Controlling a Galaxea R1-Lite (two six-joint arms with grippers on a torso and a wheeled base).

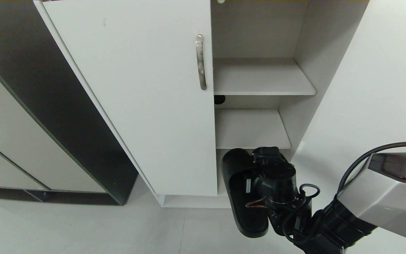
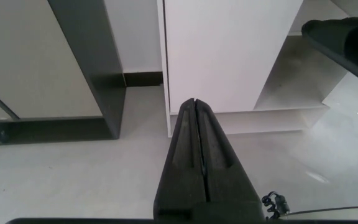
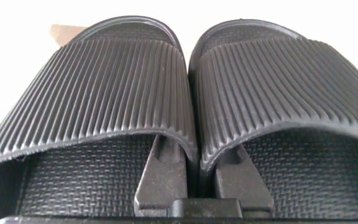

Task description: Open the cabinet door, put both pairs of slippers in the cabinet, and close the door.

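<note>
**Slide the held pair onto the middle shelf**

The right end effector [image 1: 265, 155] is narrow and clamped on a pair of black slippers [image 1: 240, 187]. In the right wrist view its fingers [image 3: 160, 180] lie one in each footbed, just behind the ribbed straps, and pinch the two touching inner walls between them. The slippers sit side by side with their toes toward the cabinet [image 1: 305, 46]. The toe end is still in front of the cabinet, higher than the front edge of the middle shelf [image 1: 250, 128]. It is also just beside the free edge of the closed left door [image 1: 136, 88].

The step in hand looks like the placing itself. The pair should travel straight inward, so the straps pass above the middle shelf and the left slipper stays off the closed door's edge. The soles should come down flat on that shelf, far enough behind its front edge for the open door [image 1: 379, 88] to swing shut. The grip should release only once they rest there. The pinched walls look soft, so a slow approach probably suits them.

The left end effector [image 2: 194, 118] has its fingers pressed together on nothing. It hangs above the floor [image 2: 73, 180] in front of the closed door, well apart from the slippers.
</note>
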